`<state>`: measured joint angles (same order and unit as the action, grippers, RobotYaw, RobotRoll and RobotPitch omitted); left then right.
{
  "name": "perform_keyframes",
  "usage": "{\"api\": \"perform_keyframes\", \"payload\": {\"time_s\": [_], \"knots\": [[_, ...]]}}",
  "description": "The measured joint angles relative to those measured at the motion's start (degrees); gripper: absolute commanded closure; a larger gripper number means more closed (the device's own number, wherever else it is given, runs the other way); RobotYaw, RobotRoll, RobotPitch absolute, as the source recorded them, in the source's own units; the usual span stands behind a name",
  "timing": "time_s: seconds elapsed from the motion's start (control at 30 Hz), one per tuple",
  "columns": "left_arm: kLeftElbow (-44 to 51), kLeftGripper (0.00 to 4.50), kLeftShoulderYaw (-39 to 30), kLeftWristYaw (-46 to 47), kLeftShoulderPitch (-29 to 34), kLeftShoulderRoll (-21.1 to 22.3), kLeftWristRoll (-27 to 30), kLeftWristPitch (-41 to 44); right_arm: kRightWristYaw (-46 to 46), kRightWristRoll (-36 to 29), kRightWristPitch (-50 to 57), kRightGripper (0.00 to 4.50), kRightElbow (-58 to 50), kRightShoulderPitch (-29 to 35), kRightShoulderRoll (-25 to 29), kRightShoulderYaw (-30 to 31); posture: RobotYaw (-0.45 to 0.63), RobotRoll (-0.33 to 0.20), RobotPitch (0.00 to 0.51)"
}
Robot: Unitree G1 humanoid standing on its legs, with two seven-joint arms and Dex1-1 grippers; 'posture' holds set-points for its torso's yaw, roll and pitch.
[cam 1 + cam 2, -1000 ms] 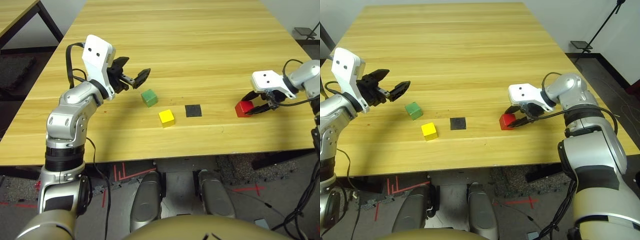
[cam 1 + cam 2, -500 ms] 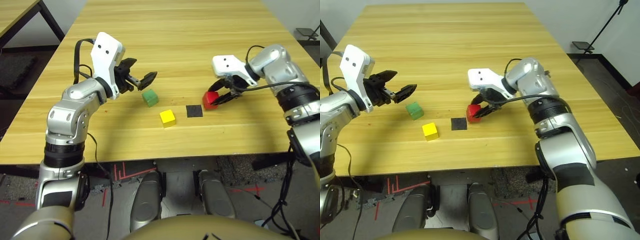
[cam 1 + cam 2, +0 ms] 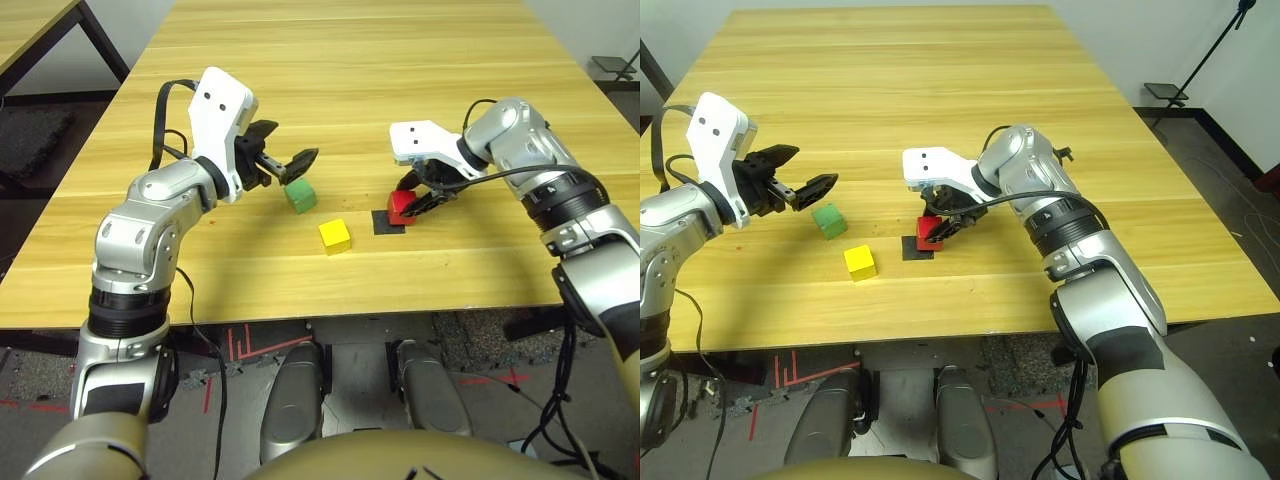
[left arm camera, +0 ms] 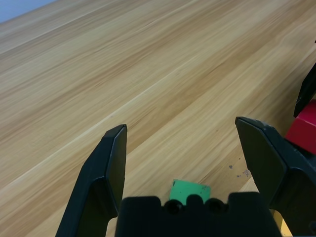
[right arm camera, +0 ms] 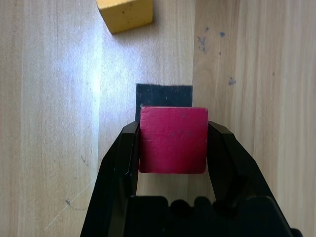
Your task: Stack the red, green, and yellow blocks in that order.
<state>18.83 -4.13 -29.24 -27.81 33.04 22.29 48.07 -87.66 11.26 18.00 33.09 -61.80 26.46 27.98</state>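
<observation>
My right gripper (image 3: 418, 197) is shut on the red block (image 3: 400, 207), holding it over the far right part of the flat black square patch (image 5: 163, 95). The red block (image 5: 173, 139) sits squarely between both fingers. The green block (image 3: 298, 195) rests on the table left of centre. My left gripper (image 3: 290, 165) hangs open just above and behind it, and the green block (image 4: 189, 190) shows low between its fingers. The yellow block (image 3: 335, 235) lies on the table in front of the green one, left of the patch.
The wooden table (image 3: 360, 80) stretches wide and bare behind the blocks. Its front edge runs close below the yellow block. A second table's corner (image 3: 30, 25) stands at the far left, across a gap.
My right gripper carried the red block leftward from the table's right side to the black patch. My left gripper moved a little right, closer to the green block.
</observation>
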Motion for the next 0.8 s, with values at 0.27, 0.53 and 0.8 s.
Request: {"api": "perform_keyframes", "payload": {"time_s": [0.27,0.53,0.8], "knots": [[0.26,0.0,-0.52,0.82,1.34,-0.2,0.04,0.11,0.39,0.01,-0.79,2.46,1.47,-0.08,-1.08,0.75,0.34,-0.227,0.117],[-1.94,0.0,1.02,-1.73,0.12,1.96,-0.11,0.36,0.71,-0.68,-2.12,0.06,2.03,0.63,-1.27,0.51,0.3,-0.192,0.099],[-12.84,0.0,10.98,-11.96,-9.16,8.35,-2.57,2.52,-1.51,-6.84,-3.48,0.02,3.53,-0.2,8.4,-8.78,0.2,-0.157,0.081]]}}
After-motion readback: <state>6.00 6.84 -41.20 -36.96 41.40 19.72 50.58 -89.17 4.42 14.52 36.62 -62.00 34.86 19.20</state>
